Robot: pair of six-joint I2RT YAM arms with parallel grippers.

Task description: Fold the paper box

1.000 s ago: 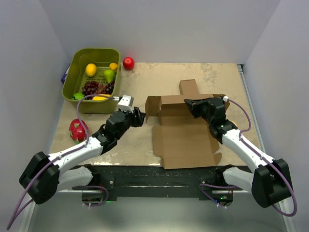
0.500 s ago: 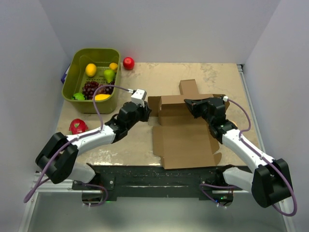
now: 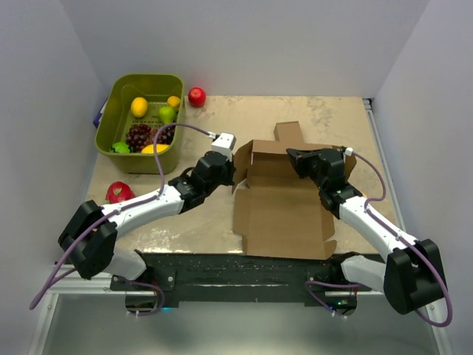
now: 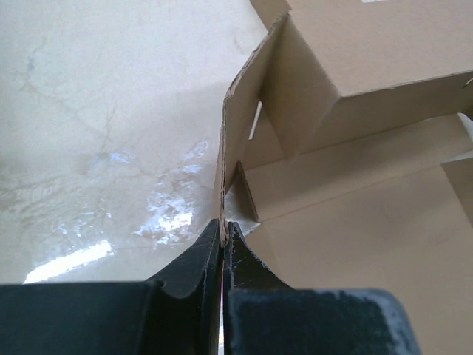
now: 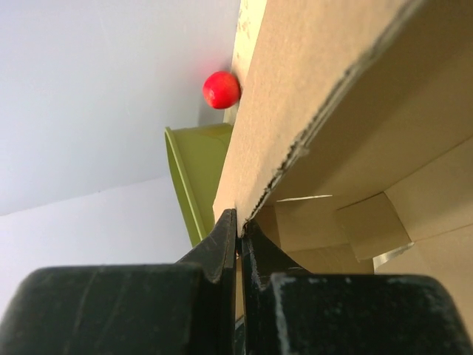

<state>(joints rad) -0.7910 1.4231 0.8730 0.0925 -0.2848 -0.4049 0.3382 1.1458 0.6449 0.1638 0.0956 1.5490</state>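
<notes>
The paper box (image 3: pixel 284 207) is a large brown cardboard piece on the table's right half, its base flat and its far and left walls raised. My left gripper (image 3: pixel 230 171) is shut on the edge of the upright left side flap (image 4: pixel 240 140), seen edge-on between the black fingers (image 4: pixel 194 266) in the left wrist view. My right gripper (image 3: pixel 295 159) is shut on the raised far wall (image 5: pixel 295 96) of the paper box, whose torn corrugated edge runs up out of the fingers (image 5: pixel 260 255) in the right wrist view. A tab (image 3: pixel 288 132) sticks out beyond the far wall.
A green basket (image 3: pixel 140 122) with several fruits stands at the back left. A red apple (image 3: pixel 196 96) lies beside it, and a red dragon fruit (image 3: pixel 118 192) lies near the left arm. The table's front edge (image 3: pixel 244 255) runs just below the paper box.
My left gripper moved right to the paper box's left flap and closed on it. The flap now stands more upright. The right gripper kept its hold and barely moved.
</notes>
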